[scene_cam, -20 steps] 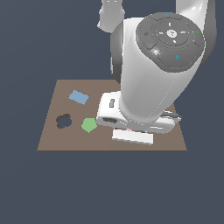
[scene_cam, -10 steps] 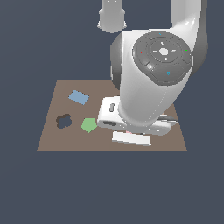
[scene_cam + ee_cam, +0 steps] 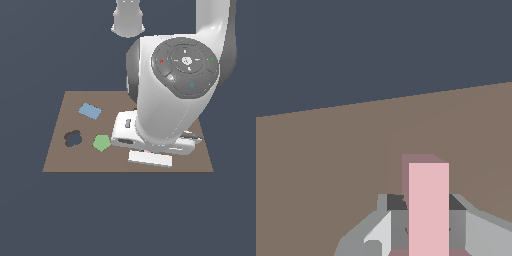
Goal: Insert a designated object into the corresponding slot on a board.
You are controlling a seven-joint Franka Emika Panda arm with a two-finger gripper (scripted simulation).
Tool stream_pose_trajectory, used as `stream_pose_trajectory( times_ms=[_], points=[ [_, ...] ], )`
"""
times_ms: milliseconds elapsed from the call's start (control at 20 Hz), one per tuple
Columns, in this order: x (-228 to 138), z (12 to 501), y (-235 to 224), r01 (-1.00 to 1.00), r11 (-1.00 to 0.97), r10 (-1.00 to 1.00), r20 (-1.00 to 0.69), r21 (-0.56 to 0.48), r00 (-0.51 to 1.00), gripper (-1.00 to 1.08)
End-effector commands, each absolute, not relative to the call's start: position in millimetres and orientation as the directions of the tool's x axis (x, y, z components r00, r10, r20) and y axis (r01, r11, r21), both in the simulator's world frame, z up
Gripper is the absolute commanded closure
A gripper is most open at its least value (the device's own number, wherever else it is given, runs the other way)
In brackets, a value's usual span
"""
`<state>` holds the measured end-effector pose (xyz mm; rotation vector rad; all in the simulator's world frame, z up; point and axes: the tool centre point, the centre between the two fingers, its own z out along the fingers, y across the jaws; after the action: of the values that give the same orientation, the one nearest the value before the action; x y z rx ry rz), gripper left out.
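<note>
A Franka Panda arm stoops low over the brown board point(image 3: 65, 150), its bulk hiding most of the far edge toward the exterior view's right. The wrist view shows why it is down there: the pale-pink T block point(image 3: 428, 210) stands between the fingers point(image 3: 456, 222), which close narrowly against its two sides, a grip across the stem that looks meant to keep the piece square for placing. In the exterior view only a sliver of pink point(image 3: 146, 150) peeps out beneath the hand, just above the board's surface; whether it touches cannot be told. The T-shaped slot is not visible in either view, presumably masked by the arm. Well apart, toward the exterior view's left, lie a green pentagon point(image 3: 101, 143), a dark clover-shaped recess point(image 3: 73, 138) and a flat blue piece point(image 3: 90, 111), none of them in the arm's way. Insertion appears not yet done.
</note>
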<state>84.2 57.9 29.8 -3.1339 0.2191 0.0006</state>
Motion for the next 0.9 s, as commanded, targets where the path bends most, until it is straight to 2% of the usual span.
stream_pose_trajectory(
  times_ms=[0,450,850],
  points=[
    [84.2,30.0,57.8,-0.139,-0.99,-0.139,0.0,0.0,0.99,1.08],
    [83.4,32.9,56.7,-0.153,-0.988,-0.153,-0.001,0.0,0.988,1.08],
    [76.4,33.4,48.8,-0.259,-0.966,-0.259,-0.001,0.0,0.966,1.08]
  ],
)
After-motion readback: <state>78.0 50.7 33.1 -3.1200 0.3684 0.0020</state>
